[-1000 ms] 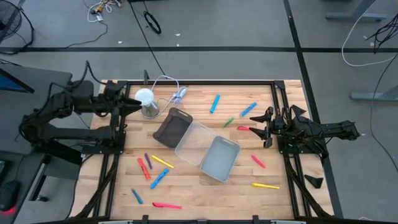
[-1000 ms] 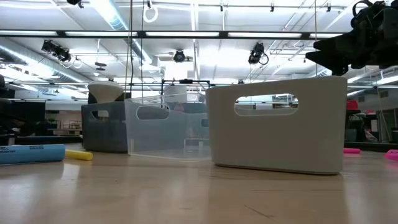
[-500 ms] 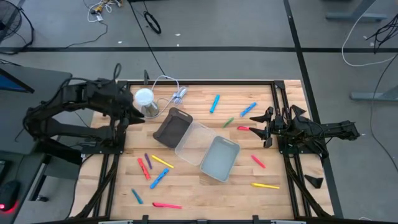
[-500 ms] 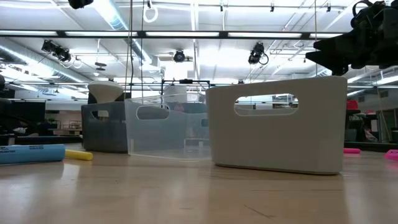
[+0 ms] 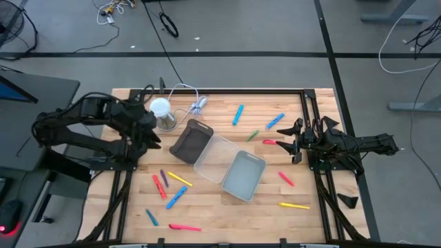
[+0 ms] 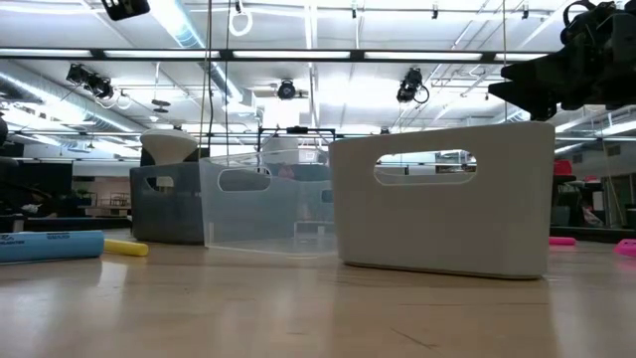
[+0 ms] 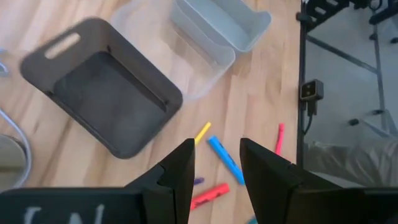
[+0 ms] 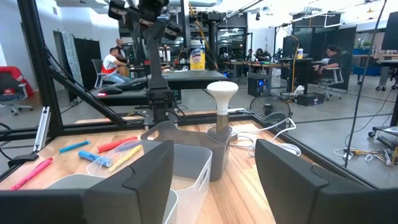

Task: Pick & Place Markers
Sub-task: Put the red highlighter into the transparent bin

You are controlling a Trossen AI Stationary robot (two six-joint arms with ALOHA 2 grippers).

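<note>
Markers lie flat and scattered on the wooden table. On the left are red (image 5: 158, 184), purple (image 5: 164, 178), yellow (image 5: 180, 179) and blue (image 5: 176, 198) ones. A blue (image 5: 238, 114), a green (image 5: 253, 136) and a pink (image 5: 270, 142) one lie on the right. My left gripper (image 5: 153, 138) hangs open above the table's left side, tilted downward. Past its fingers, the left wrist view shows a blue marker (image 7: 224, 158) and a yellow one (image 7: 202, 132) on the table. My right gripper (image 5: 295, 141) waits open and level at the right edge, empty.
Three bins stand in a diagonal row mid-table: dark grey (image 5: 191, 141), clear (image 5: 215, 157) and light grey (image 5: 243, 176). A white round-topped lamp (image 5: 160, 110) and a white cable bundle (image 5: 196, 105) sit at the far left. People sit at desks in the room beyond (image 8: 115, 59).
My left gripper has swung away from the lamp toward the table's near edge, sunk a little and tipped from nearly level to pointing steeply downward. The right arm and all the markers and bins have kept still.
</note>
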